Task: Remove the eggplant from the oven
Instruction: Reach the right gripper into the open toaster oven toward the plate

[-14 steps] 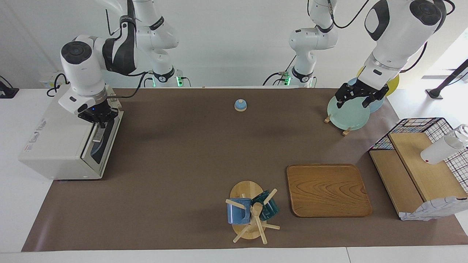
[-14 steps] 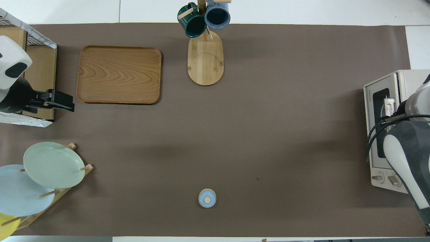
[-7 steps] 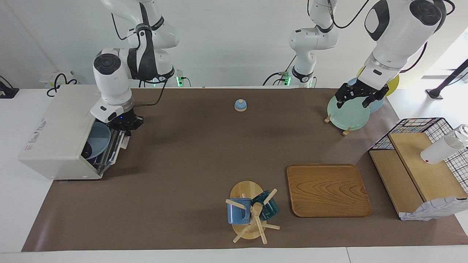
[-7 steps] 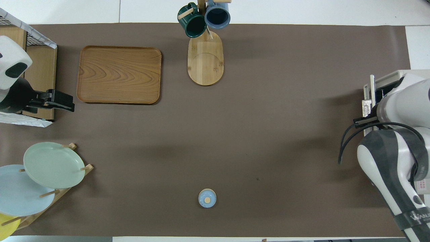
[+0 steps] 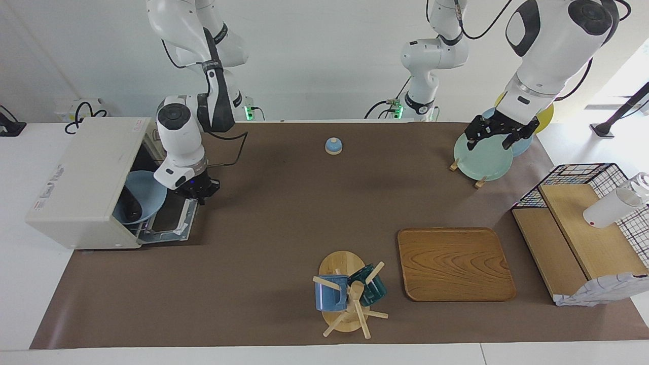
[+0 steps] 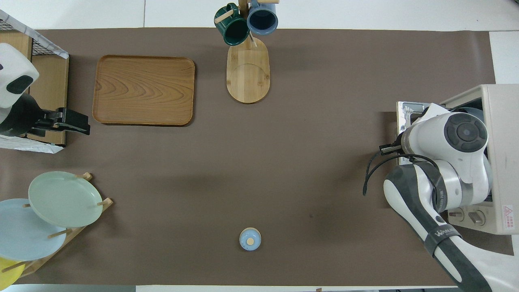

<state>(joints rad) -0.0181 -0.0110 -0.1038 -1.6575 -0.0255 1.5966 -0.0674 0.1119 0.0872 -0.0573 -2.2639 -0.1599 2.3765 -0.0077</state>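
At the robots' end of the table a small blue round bell (image 5: 333, 146) stands alone on the brown mat, and toward the left arm's end the left gripper (image 5: 495, 133) waits high between the pale green plate (image 5: 483, 161) in the wooden plate rack and the wooden tray; its fingers are spread and hold nothing. Toward the right arm's end stands the cream-white boxy toaster oven (image 5: 76, 185), and its glass door (image 5: 172, 225) lies folded down almost flat on the mat. The right gripper (image 5: 197, 191) is at the door's handle edge; I cannot tell whether its fingers grip the handle or are free. Inside the oven a light blue bowl (image 5: 143, 195) leans, and a dark shape (image 5: 131, 209) low in it is probably the long dark purple eggplant, but it is too hidden to be sure. The step in hand seems to be finishing the door opening. To do it well, the gripper should let the door rest fully down, release the handle, rise clear of it, then enter low and straight toward the eggplant without pushing the bowl.
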